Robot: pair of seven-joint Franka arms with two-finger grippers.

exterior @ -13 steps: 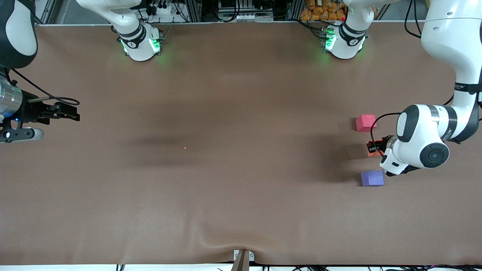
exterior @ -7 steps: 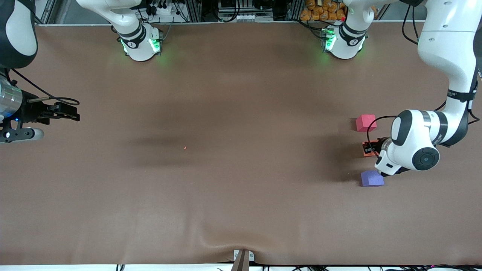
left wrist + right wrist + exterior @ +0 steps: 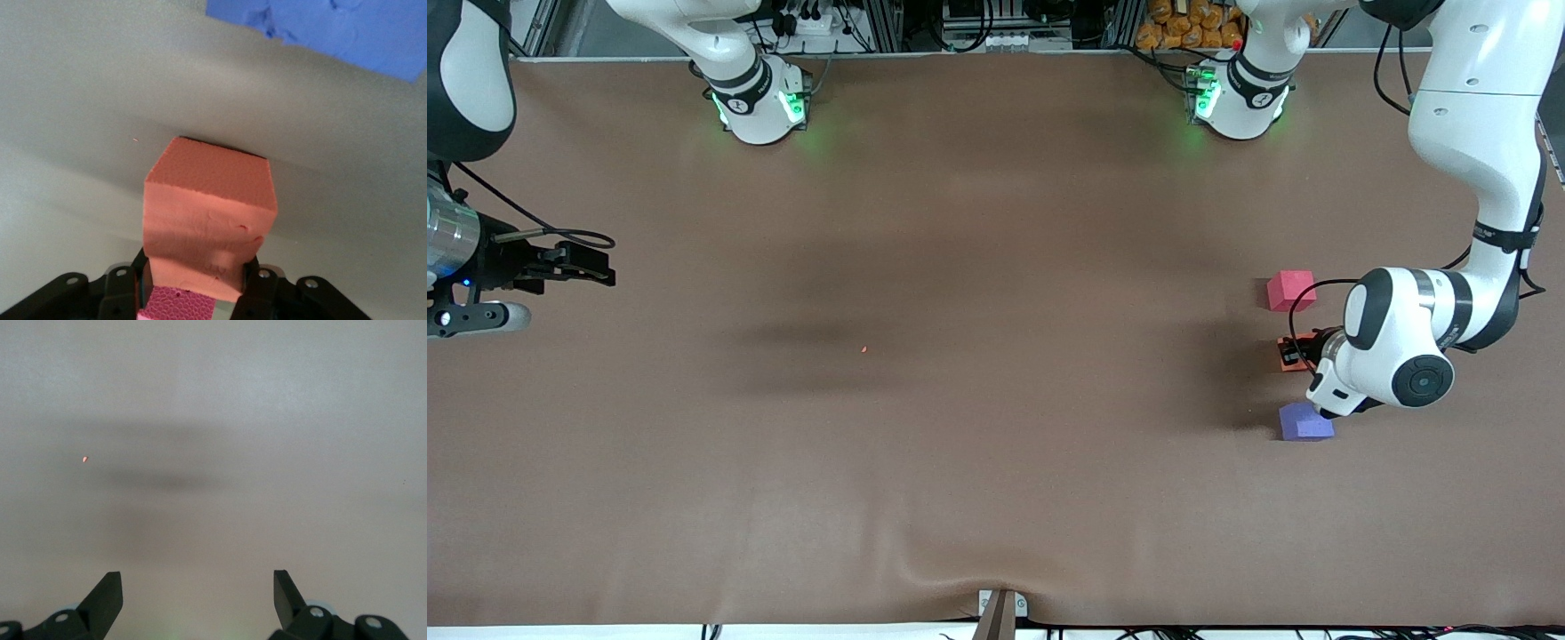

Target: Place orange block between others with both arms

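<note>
Front view, middle right of the frame: the small matte orange foam cube (image 3: 1288,353) sits pinched in the left pincer (image 3: 1303,353), between the pinkish-red foam cube (image 3: 1290,290) and purple-blue foam cube (image 3: 1305,421) on the brown counter (image 3: 960,400). It looks light and squashy, best gripped on flat opposite faces. The right pincer (image 3: 600,267) waits spread at the frame's left edge.

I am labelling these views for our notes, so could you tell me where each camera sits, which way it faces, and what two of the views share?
Front view: high across the table, facing both bases; shows both arms, the pinkish-red cube, purple-blue cube and, between them, the orange block in the left gripper.
Left wrist view: on the left wrist, looking down past its fingers shut on the orange block; purple-blue cube ahead.
Right wrist view: on the waiting right arm, over bare table; right gripper open.
Shared: front and left wrist views both show the orange block and the purple-blue cube.
</note>
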